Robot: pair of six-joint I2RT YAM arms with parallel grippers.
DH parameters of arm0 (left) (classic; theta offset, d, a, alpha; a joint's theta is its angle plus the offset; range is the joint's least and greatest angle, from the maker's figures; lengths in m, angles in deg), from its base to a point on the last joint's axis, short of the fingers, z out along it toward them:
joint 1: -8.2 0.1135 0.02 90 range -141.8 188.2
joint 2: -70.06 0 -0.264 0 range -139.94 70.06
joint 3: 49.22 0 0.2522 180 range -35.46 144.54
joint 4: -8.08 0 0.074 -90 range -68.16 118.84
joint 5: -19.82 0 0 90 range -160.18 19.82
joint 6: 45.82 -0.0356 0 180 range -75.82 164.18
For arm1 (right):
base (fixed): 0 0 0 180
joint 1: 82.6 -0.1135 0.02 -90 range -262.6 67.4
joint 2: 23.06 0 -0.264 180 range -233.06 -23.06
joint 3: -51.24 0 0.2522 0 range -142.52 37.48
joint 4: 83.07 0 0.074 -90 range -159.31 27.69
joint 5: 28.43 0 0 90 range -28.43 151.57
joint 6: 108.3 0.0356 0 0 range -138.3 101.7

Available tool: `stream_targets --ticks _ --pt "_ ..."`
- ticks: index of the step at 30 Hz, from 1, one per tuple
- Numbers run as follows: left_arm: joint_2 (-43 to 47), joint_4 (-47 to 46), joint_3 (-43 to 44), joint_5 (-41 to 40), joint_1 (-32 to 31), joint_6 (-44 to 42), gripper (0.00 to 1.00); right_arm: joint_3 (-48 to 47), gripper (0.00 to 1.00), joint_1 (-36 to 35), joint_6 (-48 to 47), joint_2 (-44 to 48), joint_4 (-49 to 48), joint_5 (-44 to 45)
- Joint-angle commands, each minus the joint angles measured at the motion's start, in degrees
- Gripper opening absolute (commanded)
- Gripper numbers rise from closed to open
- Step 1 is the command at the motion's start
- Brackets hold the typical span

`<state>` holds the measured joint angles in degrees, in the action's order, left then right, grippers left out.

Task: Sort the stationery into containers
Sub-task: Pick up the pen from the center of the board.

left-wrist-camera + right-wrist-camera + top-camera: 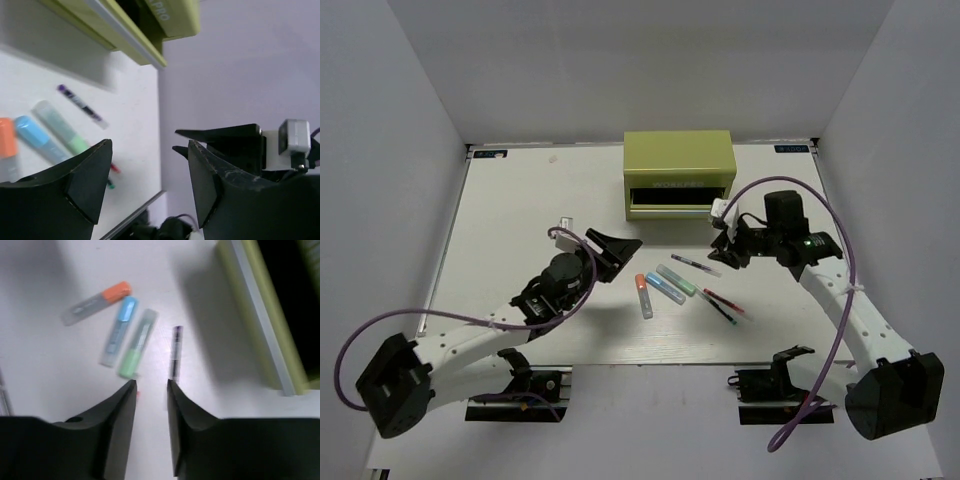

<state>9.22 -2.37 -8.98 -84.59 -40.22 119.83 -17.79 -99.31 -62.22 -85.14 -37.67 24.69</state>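
Observation:
The olive-green tool chest (678, 160) stands at the back centre with a drawer pulled out; it also shows in the left wrist view (170, 20) and the right wrist view (260, 315). On the table before it lie the orange marker (643, 294), blue marker (665, 288), green marker (677, 279), clear pen (695, 264), red pen (726, 300) and dark pen (718, 308). My left gripper (620, 248) is open and empty, left of the markers. My right gripper (723, 240) is open and empty, hovering high above the clear pen (176, 352).
White walls close in the table on three sides. The right arm's cable (840, 250) loops over the right side. In the left wrist view the right gripper (240, 145) shows beyond the table's edge line.

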Motion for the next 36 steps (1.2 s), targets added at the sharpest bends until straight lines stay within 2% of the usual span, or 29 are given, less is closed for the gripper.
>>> stream_targets --ticks 1,2,3,4,5,6,8,10,11,12,13,17,24,27,36 --pt "7.3 23.1 1.3 -0.3 0.5 -6.4 0.71 3.8 0.34 -2.4 4.7 -0.1 -1.2 -4.3" --pt "8.4 29.2 2.3 -0.8 0.5 -7.4 0.67 5.1 0.28 -3.7 6.1 -0.3 -1.7 -3.8" --pt "9.9 31.5 4.1 -0.8 0.5 -9.4 0.55 5.6 0.20 -4.6 6.7 -0.5 -2.7 -2.0" --pt "10.5 33.6 4.8 -1.5 0.5 -9.9 0.44 6.5 0.20 -5.3 7.7 -0.8 -3.0 -1.1" --pt "10.5 35.8 6.2 -1.5 0.5 -9.9 0.35 6.8 0.22 -5.8 8.1 -1.8 -3.3 -0.7" --pt "10.5 39.0 6.8 -1.5 0.5 -9.9 0.25 7.0 0.31 -7.4 8.1 -2.2 -4.0 1.3" --pt "11.0 41.2 7.4 -1.5 0.5 -10.8 0.25 8.0 0.37 -8.3 10.0 -4.3 -5.4 3.3" --pt "11.0 42.0 7.4 -0.6 0.5 -10.8 0.49 8.1 0.47 -10.4 10.6 -6.3 -7.3 5.9" --pt "11.0 43.1 7.4 -0.1 0.5 -10.8 0.59 8.1 0.49 -11.2 11.0 -7.9 -8.1 7.2" --pt "11.0 43.6 7.4 0.7 0.5 -10.8 0.67 7.9 0.49 -12.0 11.4 -9.4 -8.7 7.8" --pt "11.0 44.2 8.0 0.7 0.5 -10.8 0.71 7.5 0.50 -12.4 12.2 -10.3 -9.1 9.4" --pt "11.0 48.1 8.6 1.2 0.5 -10.8 0.74 5.3 0.53 -14.9 15.6 -16.9 -11.6 14.3" --pt "12.6 49.3 7.4 1.2 0.5 -9.7 0.75 3.7 0.56 -18.4 21.1 -22.3 -17.1 21.5" --pt "12.6 48.7 6.4 1.8 0.5 -9.7 0.75 3.4 0.62 -19.2 21.9 -24.0 -18.3 23.4" --pt "7.8 43.5 6.4 4.3 0.5 -11.4 0.77 3.3 0.62 -21.1 23.5 -30.0 -21.4 28.6"
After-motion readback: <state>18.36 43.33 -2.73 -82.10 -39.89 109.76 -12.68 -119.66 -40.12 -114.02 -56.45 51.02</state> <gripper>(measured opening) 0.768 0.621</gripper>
